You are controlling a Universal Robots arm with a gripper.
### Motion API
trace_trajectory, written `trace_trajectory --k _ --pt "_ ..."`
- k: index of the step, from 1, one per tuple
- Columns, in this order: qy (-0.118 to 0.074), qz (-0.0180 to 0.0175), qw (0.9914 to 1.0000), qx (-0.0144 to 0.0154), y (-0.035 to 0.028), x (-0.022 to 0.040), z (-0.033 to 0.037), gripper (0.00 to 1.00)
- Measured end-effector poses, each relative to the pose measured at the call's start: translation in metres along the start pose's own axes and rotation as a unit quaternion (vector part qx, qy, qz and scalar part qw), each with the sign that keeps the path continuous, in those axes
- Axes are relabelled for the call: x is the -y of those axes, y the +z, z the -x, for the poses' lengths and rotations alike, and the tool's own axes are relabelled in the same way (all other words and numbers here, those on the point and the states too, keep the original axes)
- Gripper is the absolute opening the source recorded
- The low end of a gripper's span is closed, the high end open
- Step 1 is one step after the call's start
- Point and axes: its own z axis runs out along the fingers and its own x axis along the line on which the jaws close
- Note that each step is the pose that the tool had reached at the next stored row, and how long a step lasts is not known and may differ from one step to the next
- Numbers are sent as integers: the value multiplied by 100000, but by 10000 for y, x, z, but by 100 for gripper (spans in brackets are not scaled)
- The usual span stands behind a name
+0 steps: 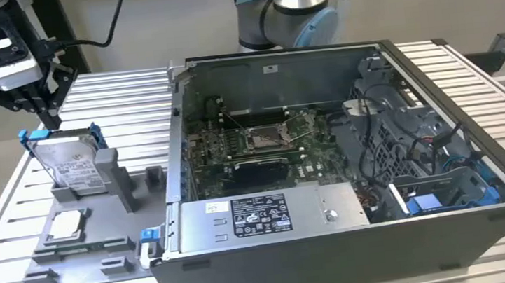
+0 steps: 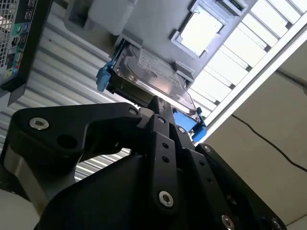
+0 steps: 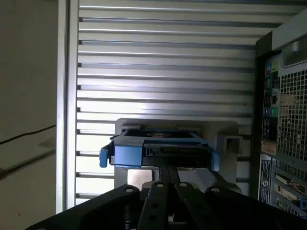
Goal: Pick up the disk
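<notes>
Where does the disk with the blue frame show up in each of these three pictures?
Exterior view: the disk stands upright in a grey holder at the exterior view's left, just below the claw.
First wrist view: the disk edge-on, just beyond the claw.
Second wrist view: the disk, broad face showing, beyond the claw.
Shared landmark: the computer case beside it.

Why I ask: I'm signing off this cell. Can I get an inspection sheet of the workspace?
Surface: slatted metal table, grey holder on it at the exterior view's left.
Job's things: disk stands upright in the holder, blue bracket around it.
Clutter: open computer case; small square chip lying on the holder.
Grippers: gripper just above the disk's top edge; contact cannot be told.
Cables: black cable at the arm's wrist; wires inside the case.
Surroundings: arm base behind the case; plain wall.
</notes>
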Motion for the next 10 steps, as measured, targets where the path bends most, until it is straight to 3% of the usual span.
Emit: trace_trajectory --k 5,10 --pt "-304 -1 100000 -13 0 0 0 0" --pt "-3526 -37 99938 -140 0 0 -5 0"
